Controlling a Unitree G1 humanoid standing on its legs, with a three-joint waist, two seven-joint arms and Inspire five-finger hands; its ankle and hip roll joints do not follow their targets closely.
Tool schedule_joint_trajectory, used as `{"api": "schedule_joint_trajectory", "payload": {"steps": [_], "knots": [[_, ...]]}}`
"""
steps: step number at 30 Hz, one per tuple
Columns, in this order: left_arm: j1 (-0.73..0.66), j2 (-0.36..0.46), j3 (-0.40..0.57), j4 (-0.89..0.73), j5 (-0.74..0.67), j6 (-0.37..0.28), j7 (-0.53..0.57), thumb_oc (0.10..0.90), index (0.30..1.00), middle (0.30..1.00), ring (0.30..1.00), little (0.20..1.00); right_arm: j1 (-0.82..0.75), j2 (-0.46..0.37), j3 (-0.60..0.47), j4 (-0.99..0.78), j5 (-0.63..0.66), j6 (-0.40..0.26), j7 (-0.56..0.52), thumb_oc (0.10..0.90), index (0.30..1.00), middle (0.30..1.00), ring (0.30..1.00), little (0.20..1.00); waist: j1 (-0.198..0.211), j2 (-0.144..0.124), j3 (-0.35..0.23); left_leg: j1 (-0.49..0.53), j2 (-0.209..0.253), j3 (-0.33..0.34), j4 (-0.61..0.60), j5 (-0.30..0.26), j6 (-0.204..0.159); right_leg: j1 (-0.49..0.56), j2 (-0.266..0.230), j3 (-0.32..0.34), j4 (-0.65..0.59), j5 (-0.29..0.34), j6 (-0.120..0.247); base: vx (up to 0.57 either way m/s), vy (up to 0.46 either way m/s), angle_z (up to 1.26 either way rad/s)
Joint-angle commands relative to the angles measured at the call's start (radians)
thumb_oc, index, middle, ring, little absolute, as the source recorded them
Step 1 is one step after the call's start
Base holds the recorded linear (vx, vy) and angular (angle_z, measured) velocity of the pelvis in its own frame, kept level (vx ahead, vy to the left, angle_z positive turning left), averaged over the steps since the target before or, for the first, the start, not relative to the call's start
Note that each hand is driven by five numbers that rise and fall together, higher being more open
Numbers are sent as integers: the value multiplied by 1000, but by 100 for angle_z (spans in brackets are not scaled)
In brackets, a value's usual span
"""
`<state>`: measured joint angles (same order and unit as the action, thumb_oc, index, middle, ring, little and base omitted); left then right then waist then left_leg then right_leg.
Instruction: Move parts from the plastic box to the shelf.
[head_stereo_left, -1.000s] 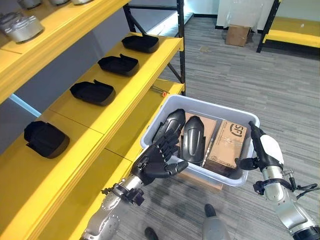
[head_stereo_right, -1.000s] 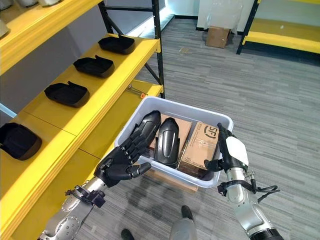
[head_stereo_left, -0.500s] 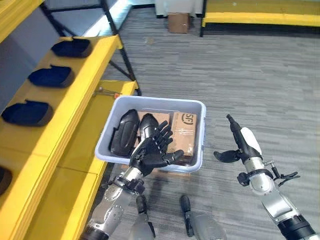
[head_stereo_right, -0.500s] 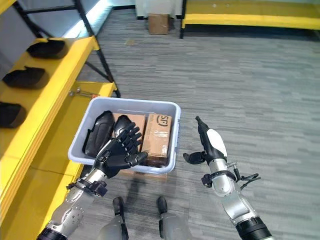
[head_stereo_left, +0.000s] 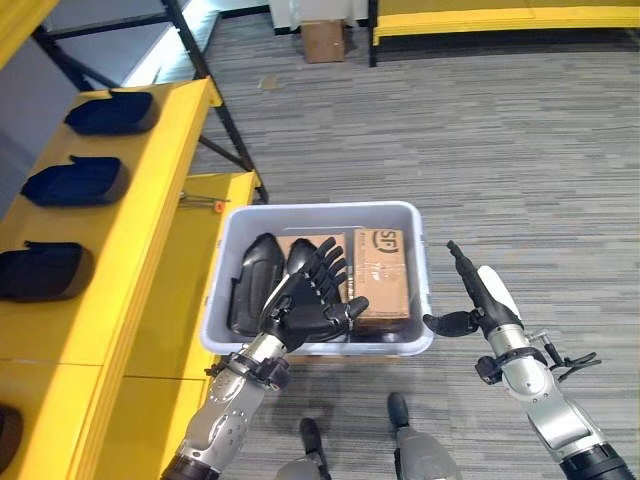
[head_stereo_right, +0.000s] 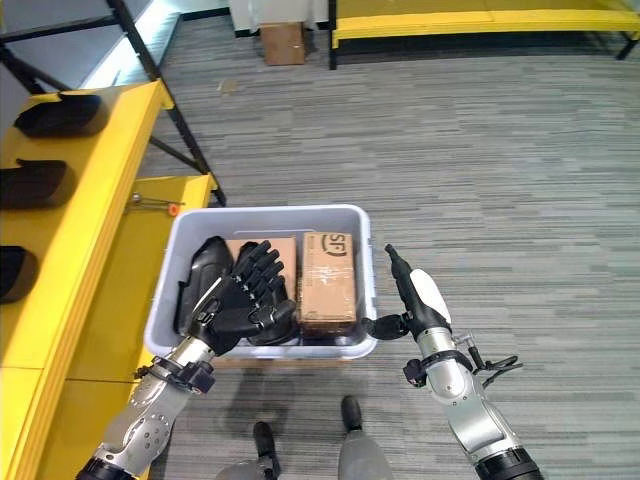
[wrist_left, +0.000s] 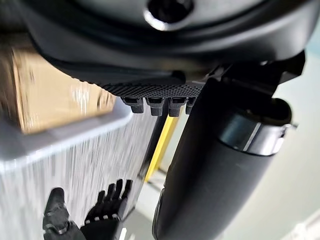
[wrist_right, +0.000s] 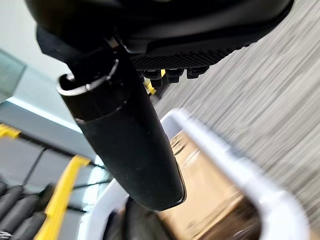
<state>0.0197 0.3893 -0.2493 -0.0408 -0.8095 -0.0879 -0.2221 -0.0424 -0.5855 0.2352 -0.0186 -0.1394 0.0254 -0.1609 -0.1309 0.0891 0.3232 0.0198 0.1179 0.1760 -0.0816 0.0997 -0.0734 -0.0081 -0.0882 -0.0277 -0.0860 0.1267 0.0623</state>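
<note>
Nearest, left hand (head_stereo_left: 305, 310) raised over the near rim of the plastic box (head_stereo_left: 418, 300), fingers (head_stereo_left: 325, 268) spread and relaxed, holding nothing. Right hand (head_stereo_left: 478, 305) poised just beside the box's right near corner, fingers straight and upright, thumb angled toward the box, likewise empty.

Inside the box, on top of cardboard beside the shelf: two black moulded parts (head_stereo_left: 252, 282) lying side by side at the left, apparently still waiting to be moved, with a cardboard carton (head_stereo_left: 381, 278) standing at the right and what looks like a second carton flat beneath the parts. Bold dark lettering printed on the carton's upper face, legible as a logo but left unread here.

Farther left, yellow shelf (head_stereo_left: 150, 215) already carrying a row of similar black parts (head_stereo_left: 78, 181), spaced apart along the board from near to far; bare yellow board between them and along the lower tier. Task judged partly done: several pieces shelved, at least two remaining in the box, none in hand.

Far back across the grey floor, a small cardboard box (head_stereo_left: 322, 40) beside another yellow rack.
</note>
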Motion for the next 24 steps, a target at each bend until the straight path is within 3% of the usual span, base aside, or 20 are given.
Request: {"api": "schedule_joint_trajectory", "payload": {"steps": [1,4,6,11,18,20,24], "knots": [[-20,23,27,-115,12,-74,-8,900,1000,1000,1000,1000,-76,-12,-8,-109,6,-122,-19,900,1000,1000,1000,1000,4,-56,-98,-10,60,0,-6,-26,-17,20,-46,13,28,-73,32,18,-15,22],[-16,23,31,-122,24,-86,17,900,1000,1000,1000,1000,-91,-16,-2,-119,18,-146,-15,900,1000,1000,1000,1000,19,-57,-94,-14,56,-8,-6,-26,-15,21,-48,1,28,-75,30,15,-24,10],[-15,24,50,-140,24,-132,107,900,1000,1000,1000,1000,-121,-20,9,-143,64,-191,12,900,1000,1000,1000,1000,46,-60,-86,-25,55,-25,-6,-23,-15,24,-51,-22,35,-85,27,20,-46,12],[-20,16,82,-146,36,-147,185,900,1000,1000,1000,1000,-149,-9,34,-182,77,-219,65,900,1000,1000,1000,1000,73,-67,-75,-36,52,-46,-6,-16,-13,28,-52,-43,50,-100,21,29,-35,18],[-24,33,110,-161,51,-104,158,900,1000,1000,1000,1000,-239,-24,95,-201,93,-180,128,900,1000,1000,1000,1000,122,-76,-40,-64,44,-92,-2,0,-11,25,-42,-71,97,-136,4,33,-66,24],[-49,47,96,-159,33,-96,131,900,1000,1000,1000,1000,-313,-26,145,-160,203,-158,225,900,1000,1000,1000,1000,144,-72,-5,-92,38,-111,8,9,-9,3,-38,-79,128,-151,-5,-58,-82,19],[-73,59,79,-156,32,-85,106,900,1000,1000,1000,1000,-375,-20,183,-114,282,-125,257,900,1000,1000,1000,1000,159,-69,30,-117,35,-126,17,18,-8,-18,-37,-87,152,-158,-10,-43,-67,12]]}}
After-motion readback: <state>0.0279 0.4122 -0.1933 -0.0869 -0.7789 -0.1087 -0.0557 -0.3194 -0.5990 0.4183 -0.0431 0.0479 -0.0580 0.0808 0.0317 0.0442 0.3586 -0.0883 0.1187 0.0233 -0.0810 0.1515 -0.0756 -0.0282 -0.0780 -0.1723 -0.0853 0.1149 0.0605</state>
